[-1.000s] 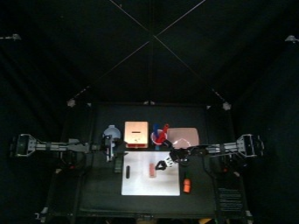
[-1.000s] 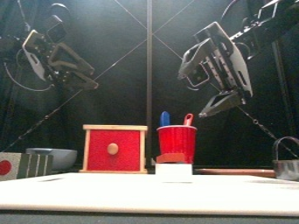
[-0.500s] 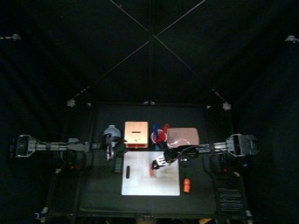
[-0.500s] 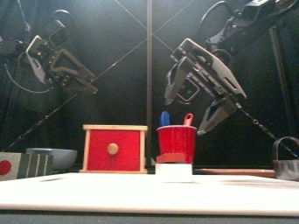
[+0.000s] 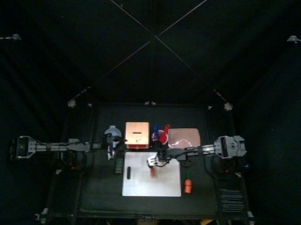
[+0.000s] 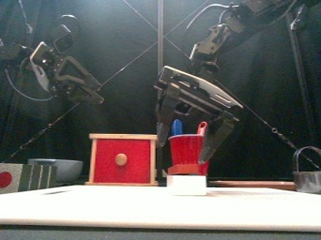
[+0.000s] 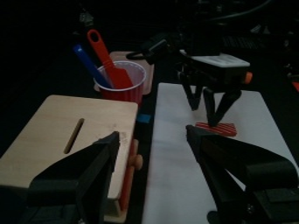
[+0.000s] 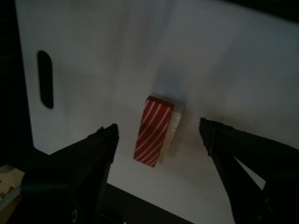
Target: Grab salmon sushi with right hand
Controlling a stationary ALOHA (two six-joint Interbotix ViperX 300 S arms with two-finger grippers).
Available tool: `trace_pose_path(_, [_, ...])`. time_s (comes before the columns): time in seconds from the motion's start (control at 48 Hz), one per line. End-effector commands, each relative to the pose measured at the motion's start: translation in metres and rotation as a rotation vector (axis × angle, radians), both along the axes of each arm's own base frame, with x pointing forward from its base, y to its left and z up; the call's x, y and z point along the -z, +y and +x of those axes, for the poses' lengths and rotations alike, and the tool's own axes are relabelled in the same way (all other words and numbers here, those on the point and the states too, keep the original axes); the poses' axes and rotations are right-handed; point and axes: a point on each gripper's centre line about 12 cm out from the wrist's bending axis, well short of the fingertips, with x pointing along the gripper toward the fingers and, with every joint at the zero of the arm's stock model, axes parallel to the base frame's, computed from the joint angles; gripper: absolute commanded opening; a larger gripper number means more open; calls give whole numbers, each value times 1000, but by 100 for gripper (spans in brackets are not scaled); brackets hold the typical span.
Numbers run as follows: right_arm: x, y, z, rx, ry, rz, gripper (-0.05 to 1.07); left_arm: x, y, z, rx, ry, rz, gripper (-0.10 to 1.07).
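Observation:
The salmon sushi [image 8: 158, 129], a small pink-striped oblong with a white side, lies on the white mat [image 8: 233, 61]. My right gripper [image 8: 158, 128] hangs just above it, open, with one jaw on each side and neither touching it. The left wrist view shows the same: the right gripper [image 7: 211, 98] stands over the sushi [image 7: 212, 129]. In the top view the right gripper [image 5: 157, 162] is over the mat's [image 5: 141, 183] far part. My left gripper [image 7: 152, 144] is open and empty, resting by the mat's left side [image 5: 113, 146].
A deeper orange piece [image 5: 187, 185] lies off the mat's right edge. A red cup [image 6: 189, 150] with utensils and a red-fronted wooden box [image 6: 123, 159] stand behind the mat. A bowl [image 6: 56, 169] sits at the far left and a dark pot [image 6: 309, 169] at the far right.
My right gripper has swung left and down from the mat's right edge to a spot over the salmon sushi, jaws open. The left arm has barely moved.

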Motion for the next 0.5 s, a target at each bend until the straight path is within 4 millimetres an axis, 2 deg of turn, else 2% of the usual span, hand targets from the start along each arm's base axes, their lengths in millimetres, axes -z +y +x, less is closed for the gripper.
trace_pose_path(0.0, [-11,8,9,10,-31,22,101,-7,2,3,-5,-20,3,94])
trace_pose_path(0.25, [10,14,11,68,51,31,101,-6,2,3,-6,-18,6,94])
trace_pose_path(0.479, [11,17,17,97,53,13,101,-5,2,2,-5,-13,6,94])
